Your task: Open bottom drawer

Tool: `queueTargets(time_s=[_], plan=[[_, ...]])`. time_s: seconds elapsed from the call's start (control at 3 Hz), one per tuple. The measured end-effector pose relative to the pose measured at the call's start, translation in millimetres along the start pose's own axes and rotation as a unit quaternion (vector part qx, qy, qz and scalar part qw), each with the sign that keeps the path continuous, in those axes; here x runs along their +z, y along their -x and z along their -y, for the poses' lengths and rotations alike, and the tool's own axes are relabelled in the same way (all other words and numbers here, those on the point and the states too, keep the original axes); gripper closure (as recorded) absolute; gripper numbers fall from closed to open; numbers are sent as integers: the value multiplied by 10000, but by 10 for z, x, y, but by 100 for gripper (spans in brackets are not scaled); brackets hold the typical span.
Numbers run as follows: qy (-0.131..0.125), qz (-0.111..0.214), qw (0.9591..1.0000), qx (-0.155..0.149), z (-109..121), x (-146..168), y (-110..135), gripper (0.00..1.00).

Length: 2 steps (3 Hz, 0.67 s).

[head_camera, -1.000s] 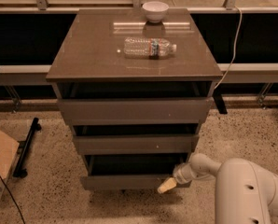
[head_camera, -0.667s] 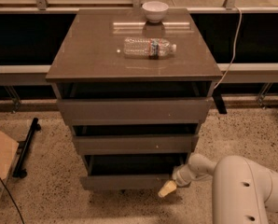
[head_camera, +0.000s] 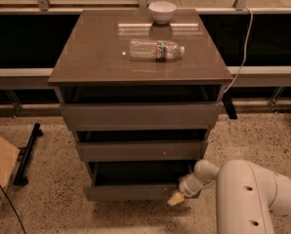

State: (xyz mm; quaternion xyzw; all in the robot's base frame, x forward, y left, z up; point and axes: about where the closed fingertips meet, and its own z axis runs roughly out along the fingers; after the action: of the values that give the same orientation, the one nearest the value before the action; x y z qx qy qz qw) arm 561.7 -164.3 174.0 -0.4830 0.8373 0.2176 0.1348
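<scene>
**Q:** What changed?
**A:** My claw (head_camera: 176, 198) has dipped slightly, at the right end of the bottom drawer (head_camera: 128, 193), which is still partly out. It is below the tabletop's (head_camera: 96, 57) near right corner. I cannot tell how wide it is open.
**Q:** Counts?
**A:** Three drawers (head_camera: 140, 151). One bottle (head_camera: 156, 49) mid-top, one bowl (head_camera: 162, 11) at the far edge.

Nothing here can be read from where I stand. The water bottle (head_camera: 156, 49) lying on its side on top of the cabinet (head_camera: 96, 62) has a dark label band (head_camera: 160, 50) around its middle, with a touch of colour in it, but no word, brand or number on it can be made out. The gripper (head_camera: 176, 198) is low at the cabinet's front right, at the right end of the bottom drawer (head_camera: 131, 192) front. The white arm (head_camera: 253, 199) behind it, to the right of the cabinet, shows only a few small dark dots, and none of them reads as a letter or a number.
</scene>
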Motion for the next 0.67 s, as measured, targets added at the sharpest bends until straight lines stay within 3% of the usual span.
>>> queueTargets(time_s=[0.33,0.67], plan=[[17,-9,10000,-4,-22,-33,8,61],[20,-8,10000,2,-27,-40,9,61]])
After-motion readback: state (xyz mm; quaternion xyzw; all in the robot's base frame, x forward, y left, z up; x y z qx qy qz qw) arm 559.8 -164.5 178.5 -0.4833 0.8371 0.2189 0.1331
